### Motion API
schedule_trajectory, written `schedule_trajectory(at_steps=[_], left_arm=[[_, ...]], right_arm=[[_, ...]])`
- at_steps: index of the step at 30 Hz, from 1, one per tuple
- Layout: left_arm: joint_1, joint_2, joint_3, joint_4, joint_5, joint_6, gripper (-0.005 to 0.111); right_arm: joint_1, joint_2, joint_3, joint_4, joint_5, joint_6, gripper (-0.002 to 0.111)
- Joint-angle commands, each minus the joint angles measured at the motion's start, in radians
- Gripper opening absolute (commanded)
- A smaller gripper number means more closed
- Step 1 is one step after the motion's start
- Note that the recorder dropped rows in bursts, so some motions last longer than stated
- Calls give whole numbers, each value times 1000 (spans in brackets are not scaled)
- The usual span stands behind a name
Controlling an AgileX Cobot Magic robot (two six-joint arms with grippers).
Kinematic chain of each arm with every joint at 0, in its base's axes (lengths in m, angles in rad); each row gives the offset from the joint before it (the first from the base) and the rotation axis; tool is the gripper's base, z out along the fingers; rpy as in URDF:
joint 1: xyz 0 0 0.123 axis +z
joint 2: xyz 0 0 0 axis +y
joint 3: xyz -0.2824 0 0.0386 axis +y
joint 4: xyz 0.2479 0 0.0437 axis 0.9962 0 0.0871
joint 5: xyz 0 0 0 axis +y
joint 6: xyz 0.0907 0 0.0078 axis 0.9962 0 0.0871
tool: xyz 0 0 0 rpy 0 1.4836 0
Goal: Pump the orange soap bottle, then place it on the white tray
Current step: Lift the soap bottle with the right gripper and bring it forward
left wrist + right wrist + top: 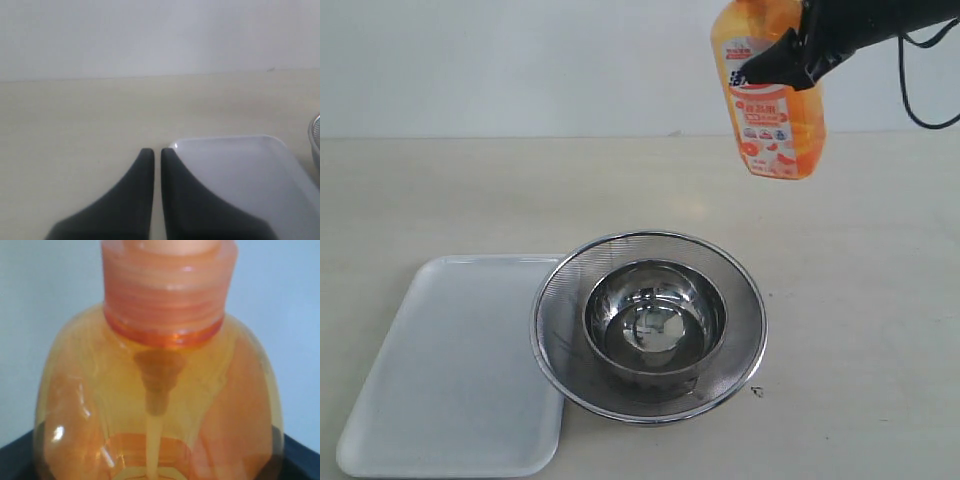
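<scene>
The orange soap bottle (775,130) hangs upright high above the table at the back right, its pump head cut off by the top edge of the exterior view. My right gripper (775,65) is shut on its upper body, one dark finger across the label. The right wrist view is filled by the bottle's shoulder and ribbed collar (165,285), with dark fingers (15,460) at either side. The white tray (450,370) lies flat at the front left, nothing on it. My left gripper (157,155) is shut, low over the table beside a corner of the tray (240,165).
A round steel mesh strainer (560,300) stands in the middle, overlapping the tray's right edge, with a smaller steel bowl (610,310) inside it. The strainer's rim (316,140) shows at the edge of the left wrist view. A black cable (920,110) hangs from the right arm.
</scene>
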Motion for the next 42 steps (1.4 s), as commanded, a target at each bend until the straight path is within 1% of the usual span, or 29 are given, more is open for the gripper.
schedule_trajectory(at_steps=[1,6,10,13,16,20,22,25,29,30,32,35,37,40,41,42], left_arm=[[2,-2,4,17,-122,-4,5],[2,-2,4,17,-185,-4,5],[2,-2,4,17,-189,-2,5],[2,-2,4,17,-189,-2,5],[2,-2,4,17,-189,-2,5],[2,-2,4,17,-189,-2,5],[2,-2,4,17,-189,-2,5],[2,-2,4,17,-189,-2,5],[2,-2,4,17,-189,-2,5],[2,-2,4,17,-197,-2,5],[2,-2,4,17,-235,-2,5],[0,-2,4,17,-291,-6,5],[0,-2,4,17,-302,-6,5],[0,-2,4,-3,-303,-6,5],[0,-2,4,-23,-303,-6,5],[0,-2,4,-42,-303,-14,5]], right_arm=[[-7,-86,-8,-170,37,249,0],[-7,-163,21,-233,41,404,0],[-7,-217,65,-311,19,429,0],[-7,-271,137,-323,-30,429,0],[-7,-354,247,-321,-135,429,0],[-7,-482,403,-314,-318,458,0],[-7,-544,471,-265,-415,498,0],[-7,-612,556,-166,-504,500,0],[19,-672,679,-125,-625,495,0],[62,-699,761,-125,-724,495,0],[120,-720,840,-125,-845,497,0],[247,-745,964,-127,-1036,526,0],[328,-750,1044,-133,-1159,564,0],[441,-750,1142,-156,-1347,658,0],[499,-750,1204,-198,-1453,759,0],[528,-750,1246,-230,-1494,823,0]])
